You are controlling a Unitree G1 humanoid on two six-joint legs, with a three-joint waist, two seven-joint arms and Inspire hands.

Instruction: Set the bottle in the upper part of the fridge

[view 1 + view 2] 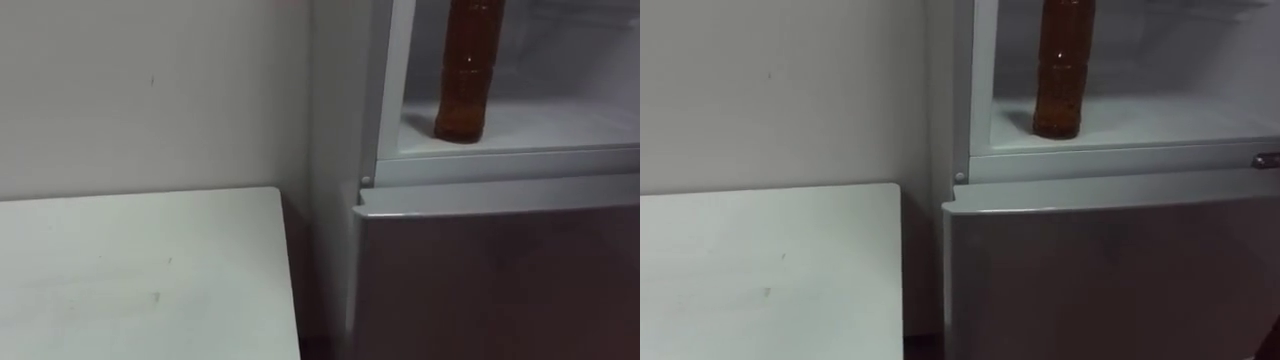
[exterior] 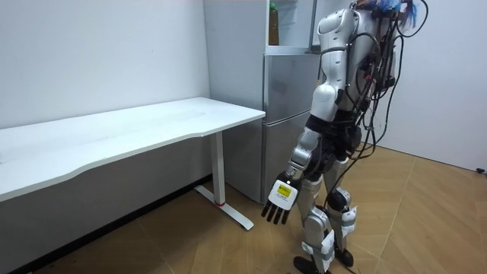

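A brown bottle (image 1: 465,70) stands upright on the white floor of the upper fridge compartment (image 1: 545,125), near its left wall; the compartment is open. In the right eye view the bottle (image 1: 1060,70) looks the same, and in the room view the bottle (image 2: 272,27) shows at the top of the fridge (image 2: 285,114). I stand close in front of the fridge, facing it. My left hand (image 2: 279,199) hangs at my side near knee height with straight fingers, holding nothing.
The grey lower fridge door (image 1: 500,280) is closed below the compartment. A white table (image 1: 140,270) stands against the wall to my left, its end close to the fridge's side. Wooden floor (image 2: 426,221) lies behind me.
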